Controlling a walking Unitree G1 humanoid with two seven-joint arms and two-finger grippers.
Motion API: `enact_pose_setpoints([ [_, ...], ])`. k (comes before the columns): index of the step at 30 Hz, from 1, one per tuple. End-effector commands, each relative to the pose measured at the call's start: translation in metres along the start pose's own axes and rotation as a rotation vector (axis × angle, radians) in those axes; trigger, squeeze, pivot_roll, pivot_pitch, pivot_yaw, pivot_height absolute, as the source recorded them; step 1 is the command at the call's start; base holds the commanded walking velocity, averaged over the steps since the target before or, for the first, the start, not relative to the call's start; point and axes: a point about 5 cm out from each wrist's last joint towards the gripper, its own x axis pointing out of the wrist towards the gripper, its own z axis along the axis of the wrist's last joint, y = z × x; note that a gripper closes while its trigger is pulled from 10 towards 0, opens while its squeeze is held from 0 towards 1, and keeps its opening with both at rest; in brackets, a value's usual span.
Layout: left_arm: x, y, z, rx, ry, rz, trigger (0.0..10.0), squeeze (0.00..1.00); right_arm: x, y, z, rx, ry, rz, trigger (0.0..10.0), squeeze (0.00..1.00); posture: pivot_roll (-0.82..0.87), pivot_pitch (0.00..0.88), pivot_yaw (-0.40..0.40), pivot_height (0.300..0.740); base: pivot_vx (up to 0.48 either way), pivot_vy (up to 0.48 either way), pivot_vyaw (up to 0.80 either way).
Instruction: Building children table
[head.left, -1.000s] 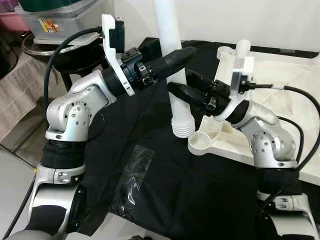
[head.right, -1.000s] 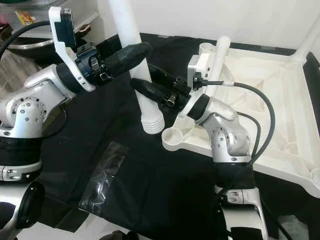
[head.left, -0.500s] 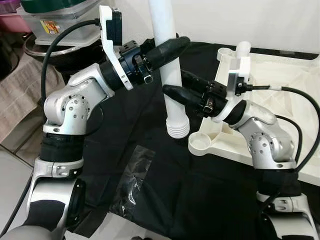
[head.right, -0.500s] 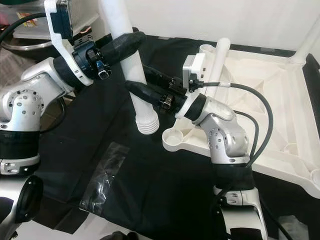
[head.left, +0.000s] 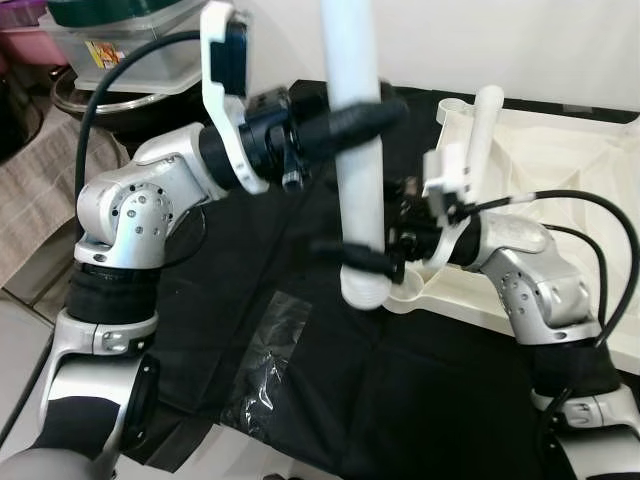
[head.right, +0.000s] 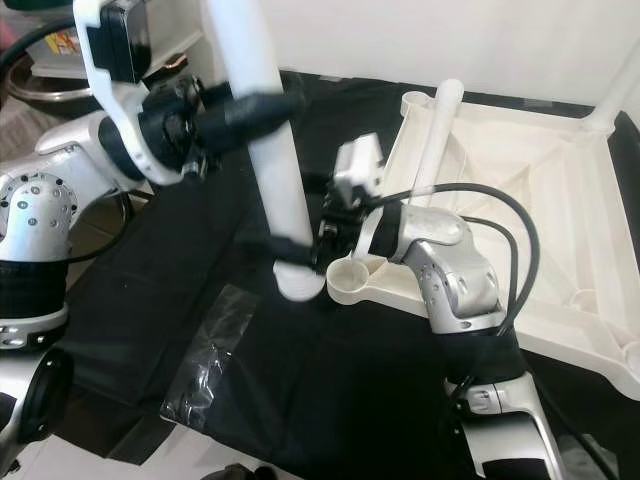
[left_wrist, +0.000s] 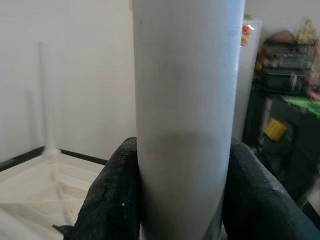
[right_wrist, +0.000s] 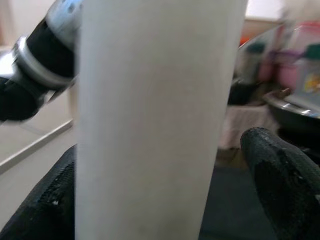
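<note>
A white table leg (head.left: 358, 150) stands upright over the black cloth. My left gripper (head.left: 368, 115) is shut on it high up, and its fingers (left_wrist: 112, 195) press both sides of the leg (left_wrist: 185, 125). My right gripper (head.left: 352, 262) straddles the leg near its lower end. One of its fingers (right_wrist: 280, 185) stands off from the leg (right_wrist: 150, 125), so it is open. The leg's bottom hangs beside the round corner socket (head.left: 408, 293) of the upturned white tabletop (head.left: 560, 160). Another leg (head.left: 484, 125) stands in the tabletop's far corner.
A black cloth (head.left: 400, 400) covers the work surface, with a clear plastic bag (head.left: 265, 355) lying on it near the front. Storage boxes (head.left: 110, 40) and a metal bowl (head.left: 90, 95) sit at the back left. A further leg (head.right: 620, 80) rises at the tabletop's far right corner.
The leg has swung rightward and down, so its lower end now sits beside the corner socket. My right gripper has slid down to the leg's bottom end. Both arms are blurred by motion.
</note>
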Motion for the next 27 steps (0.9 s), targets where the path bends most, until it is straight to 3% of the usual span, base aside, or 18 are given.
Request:
enact_pose_setpoints([
  [1, 0.005, -0.017, -0.005, 0.012, 0.066, -0.179, 0.0, 0.0, 0.0, -0.003, -0.011, 0.044, 0.07, -0.003, 10.0, 0.0, 0.04, 0.112, 0.062, 0.74, 0.0, 0.0, 0.0],
  [5, 0.01, -0.023, -0.014, 0.027, 0.124, -0.249, 0.0, 0.0, 0.006, -0.006, -0.014, 0.075, 0.09, 0.008, 10.0, 0.0, 0.04, 0.113, 0.058, 0.74, 0.0, 0.0, 0.0],
  [10, 0.012, -0.024, -0.019, 0.028, 0.138, -0.261, 0.0, 0.0, 0.01, -0.008, -0.013, 0.086, 0.078, 0.011, 10.0, 0.0, 0.04, 0.115, 0.06, 0.74, 0.0, 0.0, 0.0],
  [11, 0.017, -0.024, -0.027, 0.018, 0.152, -0.28, 0.0, 0.0, 0.019, -0.006, -0.009, 0.108, 0.038, 0.05, 0.0, 0.0, 0.04, 0.117, 0.061, 0.74, 0.0, 0.0, 0.0],
  [27, 0.019, -0.013, -0.033, -0.038, 0.09, -0.248, 0.0, 0.0, 0.025, 0.007, -0.003, 0.086, 0.0, 0.177, 0.0, 0.0, 0.03, 0.13, 0.067, 0.74, 0.0, 0.0, 0.0],
])
